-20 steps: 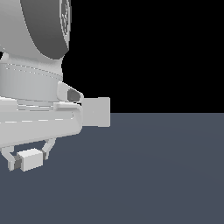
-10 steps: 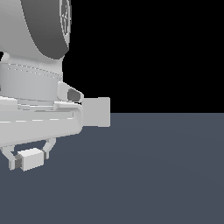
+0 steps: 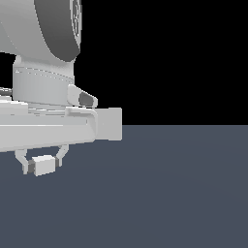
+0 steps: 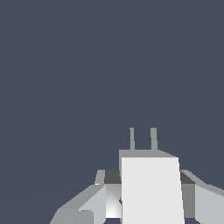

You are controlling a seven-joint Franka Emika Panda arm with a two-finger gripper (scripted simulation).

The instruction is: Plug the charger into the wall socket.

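the charger [image 3: 43, 165] sits between the gripper [image 3: 41, 164] fingers, below the arm [image 3: 43, 126] at the exterior view's left, above the floor [image 3: 169, 193]; its prongs [image 4: 142, 139] project forward.

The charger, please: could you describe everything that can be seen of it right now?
The charger is a small, plain off-white block, wider than tall in the exterior view, smooth and matte. In the wrist view two thin grey prongs stick out side by side from its far end, pointing away from the camera. It is held above the dark grey floor between the fingers of the gripper, one on each side. The socket is in view, partly behind the gripper in the exterior view.
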